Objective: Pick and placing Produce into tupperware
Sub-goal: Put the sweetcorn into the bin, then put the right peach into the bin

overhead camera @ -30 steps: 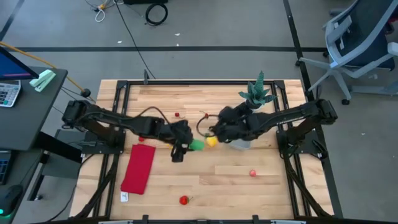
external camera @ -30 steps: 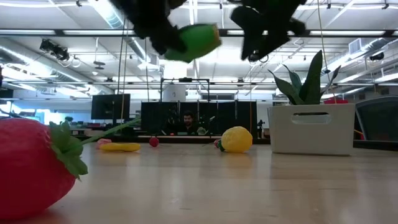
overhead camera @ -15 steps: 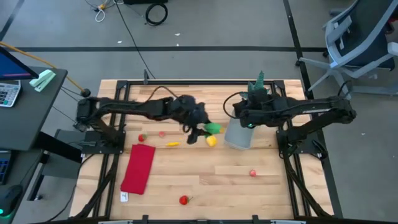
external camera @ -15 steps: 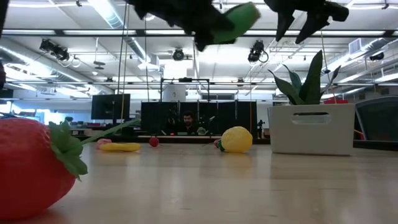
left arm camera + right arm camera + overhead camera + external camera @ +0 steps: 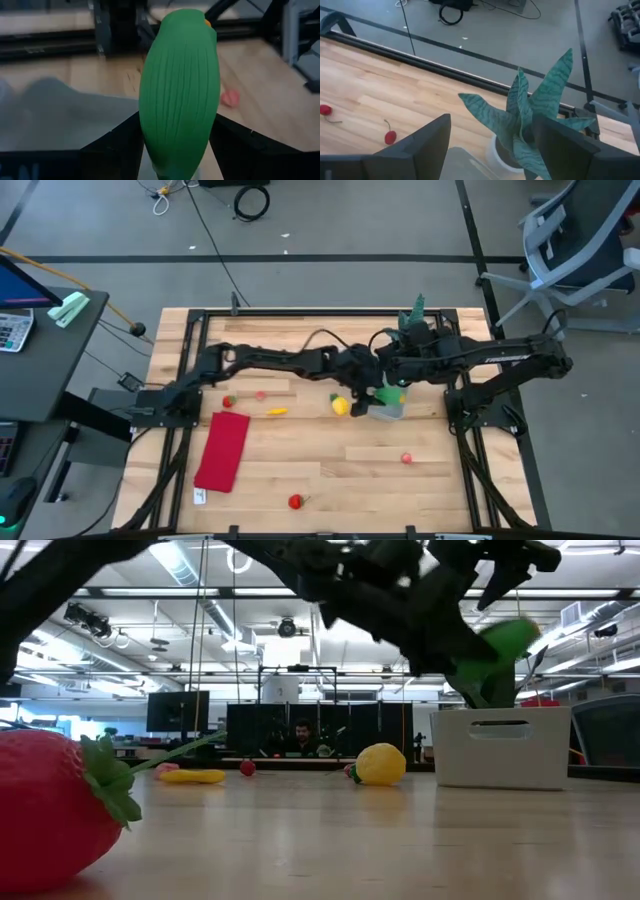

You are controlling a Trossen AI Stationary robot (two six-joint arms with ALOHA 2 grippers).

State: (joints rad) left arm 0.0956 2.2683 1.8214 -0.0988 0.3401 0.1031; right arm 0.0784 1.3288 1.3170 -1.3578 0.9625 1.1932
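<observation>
In the high view the left arm stretches across the middle of the frame toward the right, and its left gripper (image 5: 383, 394) carries a ribbed green vegetable (image 5: 178, 95) clamped between the two dark fingers (image 5: 116, 147). That reach makes sense for the task: it brings the piece right up over the tupperware (image 5: 388, 409), which sits right of centre just below the potted plant (image 5: 417, 328). In the low view the same green piece (image 5: 505, 642) hangs high at the upper right of the frame, clear of the table and above the white box-like shape at the right, so it looks lifted for a drop, not yet let go. The right gripper (image 5: 492, 145) hovers beside the plant with its fingers spread wide and nothing between them; it seems parked close to the tub. Most of the tub is covered by the left arm and the green piece; no other produce shows in what little of it can be seen. Other produce lies loose on the wood: a yellow lemon (image 5: 340, 406) just left of the tub, a small yellow strip (image 5: 276, 411) further left, a pink piece (image 5: 407, 458) at lower right and a strawberry (image 5: 295, 501) near the bottom edge.
</observation>
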